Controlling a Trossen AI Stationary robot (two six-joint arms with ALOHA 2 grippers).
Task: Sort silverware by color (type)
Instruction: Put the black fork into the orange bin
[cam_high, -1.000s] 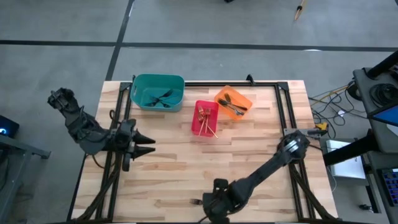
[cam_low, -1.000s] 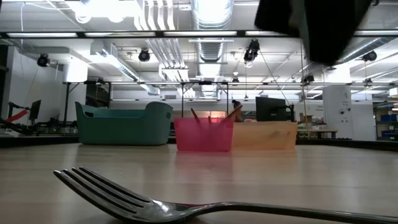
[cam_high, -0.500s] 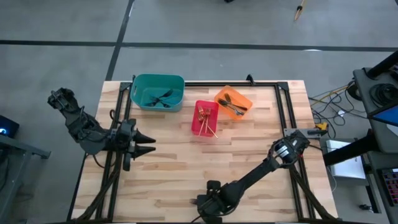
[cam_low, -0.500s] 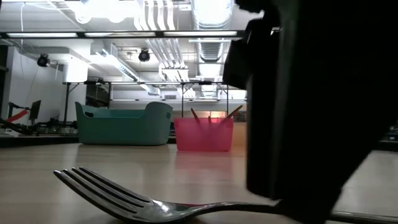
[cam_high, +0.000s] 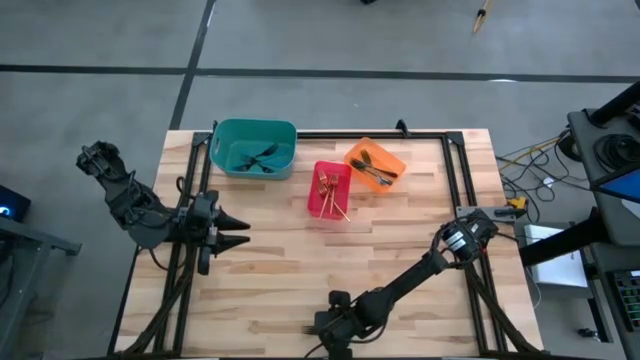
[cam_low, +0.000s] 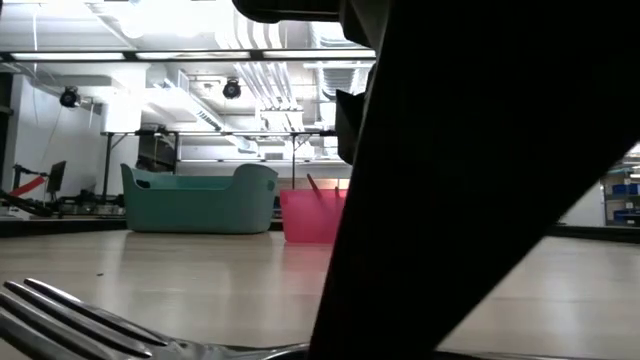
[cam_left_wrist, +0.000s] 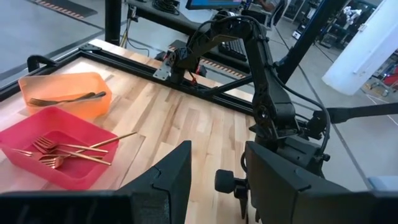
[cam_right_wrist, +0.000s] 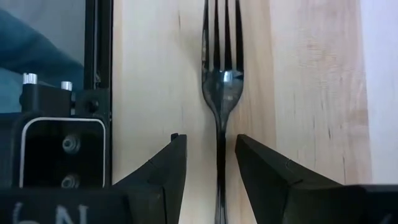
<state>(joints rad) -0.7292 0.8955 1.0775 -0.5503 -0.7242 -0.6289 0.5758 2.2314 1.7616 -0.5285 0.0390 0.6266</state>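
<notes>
Right gripper (cam_right_wrist: 216, 168): low at the table's near edge, about 6 o'clock from the table centre in the high view (cam_high: 325, 332). Fingers spread, one on each side of a fork handle, with a visible gap to the handle on both sides; not clamped.

Silver fork (cam_right_wrist: 221, 93): flat on the wood, handle running between the right gripper's fingers, tines pointing away from the wrist camera. In the low view its tines (cam_low: 70, 310) lie close to the lens, with the dark bulk of the right arm filling much of that picture's right side.

Right arm: stretches from its base at roughly 4 o'clock on the table down to the near edge.

Left gripper (cam_high: 238, 232): held over the table's left side, about 9 o'clock from centre, well apart from the fork. Fingers parted, nothing between them.

Red bin (cam_high: 331, 190): about 12 o'clock from centre; gold forks (cam_left_wrist: 62, 151) lie inside in a loose heap, one leaning over the rim.

Orange bin (cam_high: 376, 166): just beside the red bin at about 1 o'clock; holds dark-handled forks (cam_left_wrist: 65, 99).

Teal bin (cam_high: 254, 148): about 11 o'clock, beside the red bin; dark-looking silverware (cam_high: 258, 157) inside, type I cannot tell.

Table (cam_high: 280, 270): light wooden planks with a black frame around the edge.
</notes>
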